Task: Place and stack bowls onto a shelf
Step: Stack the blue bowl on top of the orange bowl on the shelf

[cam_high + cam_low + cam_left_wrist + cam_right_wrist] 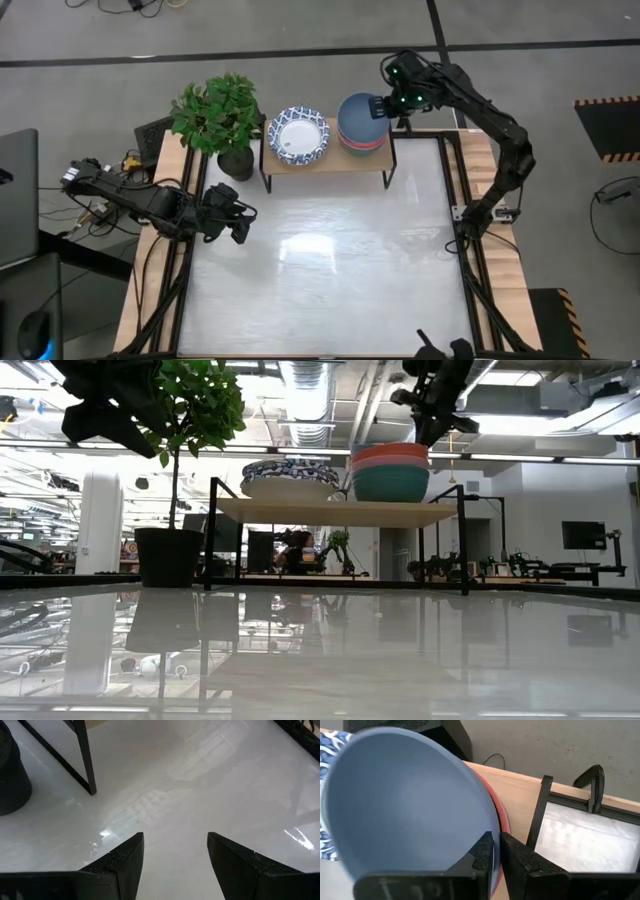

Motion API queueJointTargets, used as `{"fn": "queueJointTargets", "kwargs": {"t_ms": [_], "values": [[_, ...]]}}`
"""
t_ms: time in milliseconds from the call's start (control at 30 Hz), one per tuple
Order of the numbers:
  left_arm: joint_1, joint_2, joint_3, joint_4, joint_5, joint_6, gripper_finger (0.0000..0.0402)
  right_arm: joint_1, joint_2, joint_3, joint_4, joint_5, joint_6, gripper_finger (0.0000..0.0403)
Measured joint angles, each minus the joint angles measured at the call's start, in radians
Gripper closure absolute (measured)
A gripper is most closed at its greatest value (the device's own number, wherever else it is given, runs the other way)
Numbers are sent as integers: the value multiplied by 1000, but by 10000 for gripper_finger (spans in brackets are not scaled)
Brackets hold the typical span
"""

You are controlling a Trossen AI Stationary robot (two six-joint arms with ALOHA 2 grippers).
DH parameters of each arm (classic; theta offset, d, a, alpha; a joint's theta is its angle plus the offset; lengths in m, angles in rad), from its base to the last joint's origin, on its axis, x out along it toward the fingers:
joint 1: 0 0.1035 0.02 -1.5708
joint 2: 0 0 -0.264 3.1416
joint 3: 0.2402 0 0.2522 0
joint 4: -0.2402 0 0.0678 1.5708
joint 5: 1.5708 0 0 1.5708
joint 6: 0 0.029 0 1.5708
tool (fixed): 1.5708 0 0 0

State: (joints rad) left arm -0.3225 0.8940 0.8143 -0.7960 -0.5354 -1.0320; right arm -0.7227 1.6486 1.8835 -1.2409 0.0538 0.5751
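Note:
The light-wood shelf (345, 161) (340, 512) stands at the table's far edge. Two white bowls with blue rims (298, 135) (290, 475) sit nested on its left part. On its right part the grey-blue bowl (360, 118) (405, 805) sits nested in the red, pink and teal-green bowls. My right gripper (384, 106) (496, 840) is at that stack's right rim, shut on the top bowl. My left gripper (238, 222) (175, 837) hovers open over the table's left side, near the plant pot. My right gripper has the grey-blue bowl by its rim (495, 822) on the stack's right side. One finger (481, 854) is inside the bowl and the other finger (520, 862) outside, coming slanting down from above. The bowl rests in the red, pink and teal-green bowls on the shelf.
A black pot with a green plant (225, 125) (168, 555) stands on the table just left of the shelf. The shelf's thin black legs (85, 755) reach down to the white tabletop (320, 270). Black clamps (592, 785) sit on the table's frame near the right arm.

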Motion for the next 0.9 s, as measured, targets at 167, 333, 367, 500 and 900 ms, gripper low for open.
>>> {"fn": "queueJointTargets", "kwargs": {"t_ms": [167,333,367,500,900], "values": [[0,0,0,-1,-15,-10,198,-5,-23,0,3,-4,24,340],[13,-21,0,-2,-21,-53,198,-7,-63,0,40,-6,26,340],[17,-28,0,-3,-10,-53,198,-7,-77,0,54,-6,26,339],[33,-77,0,-1,18,-50,198,-4,-147,0,111,-6,10,339],[36,-223,0,1,-122,-81,198,11,-289,2,181,47,-74,339]]}}
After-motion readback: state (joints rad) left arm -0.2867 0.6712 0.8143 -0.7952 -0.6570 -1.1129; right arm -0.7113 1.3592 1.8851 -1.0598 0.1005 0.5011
